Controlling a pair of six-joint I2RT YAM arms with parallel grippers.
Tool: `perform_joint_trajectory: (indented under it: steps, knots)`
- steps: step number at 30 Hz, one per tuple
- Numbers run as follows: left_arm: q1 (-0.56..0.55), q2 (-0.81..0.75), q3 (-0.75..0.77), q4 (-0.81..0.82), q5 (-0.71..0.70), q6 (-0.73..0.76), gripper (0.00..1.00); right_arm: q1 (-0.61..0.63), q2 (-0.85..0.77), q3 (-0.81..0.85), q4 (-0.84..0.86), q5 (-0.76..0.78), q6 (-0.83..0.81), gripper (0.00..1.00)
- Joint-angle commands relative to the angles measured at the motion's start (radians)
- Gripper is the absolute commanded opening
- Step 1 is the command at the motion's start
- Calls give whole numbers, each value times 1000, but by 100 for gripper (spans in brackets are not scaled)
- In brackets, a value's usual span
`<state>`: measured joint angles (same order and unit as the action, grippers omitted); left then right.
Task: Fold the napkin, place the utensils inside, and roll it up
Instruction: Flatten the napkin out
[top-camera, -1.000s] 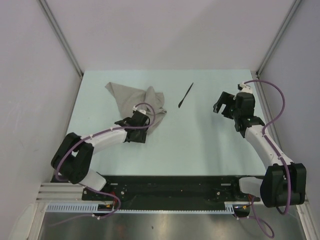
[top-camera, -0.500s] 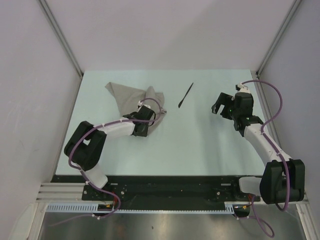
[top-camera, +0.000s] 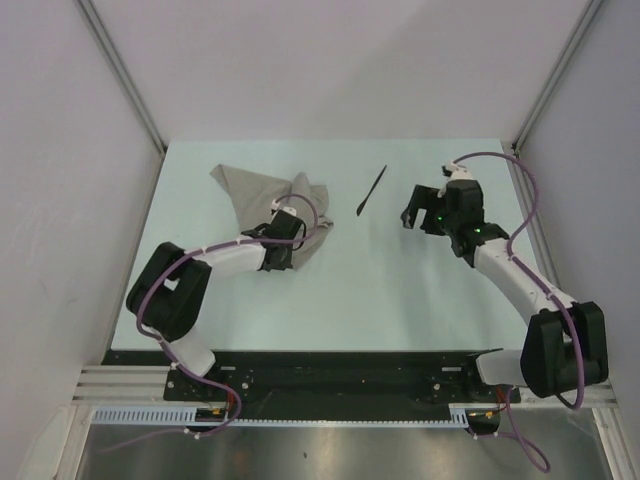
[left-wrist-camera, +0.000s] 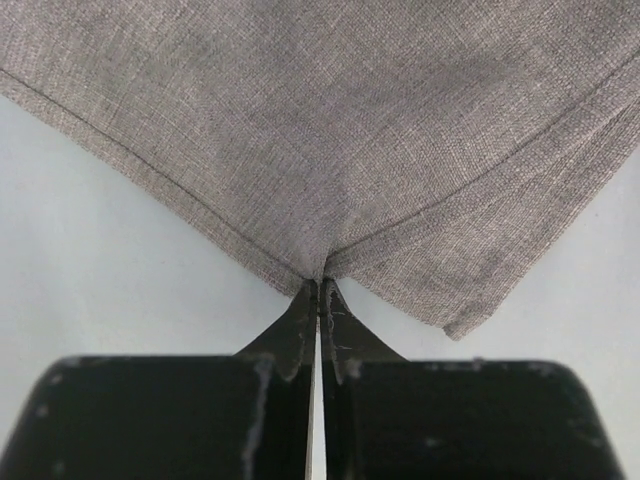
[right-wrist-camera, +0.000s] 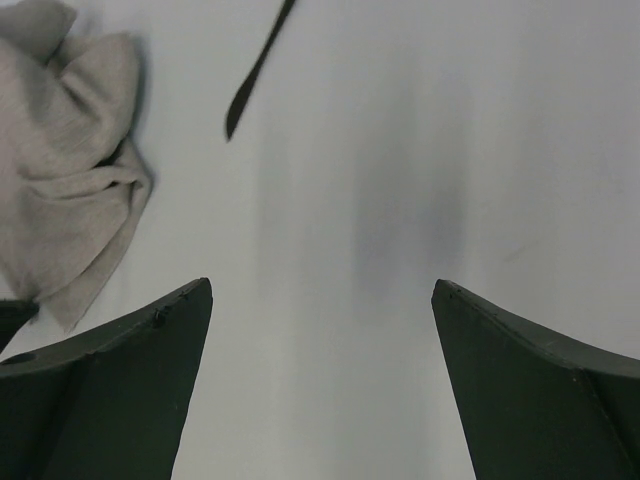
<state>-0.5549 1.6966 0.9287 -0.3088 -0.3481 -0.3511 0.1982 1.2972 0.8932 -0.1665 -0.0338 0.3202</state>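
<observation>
Left gripper (left-wrist-camera: 320, 288): jaws now pinched tight on a hem fold of the napkin (left-wrist-camera: 330, 130); a second ago they stood part open.
Napkin: crumpled heap, far left of the table (top-camera: 400, 300); not yet spread.
Right gripper (right-wrist-camera: 320, 290): wide apart, empty; has shifted left toward the utensil (top-camera: 371, 190).
Utensil: bare on the table, just right of the napkin, not touching.
Meaning: grip looks secured; pulling the cloth flat likely follows.

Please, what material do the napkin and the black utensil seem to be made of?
The napkin looks like woven fabric, grey-beige and matte: the left wrist view shows a crossed thread weave, a stitched hem and soft creases. The utensil is thin, black and plain; probably plastic, but painted wood or metal cannot be excluded.
</observation>
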Motion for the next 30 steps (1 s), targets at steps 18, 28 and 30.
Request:
perform_joint_trajectory:
  steps: [18, 28, 30]
  knots:
    - [315, -445, -160, 194, 63, -75, 0, 628, 625, 535, -149, 103, 88, 86]
    - [428, -466, -174, 243, 116, -103, 0, 742, 827, 768, -349, 256, 94, 79]
    - [435, -463, -171, 249, 130, -106, 0, 765, 841, 803, -378, 270, 97, 78]
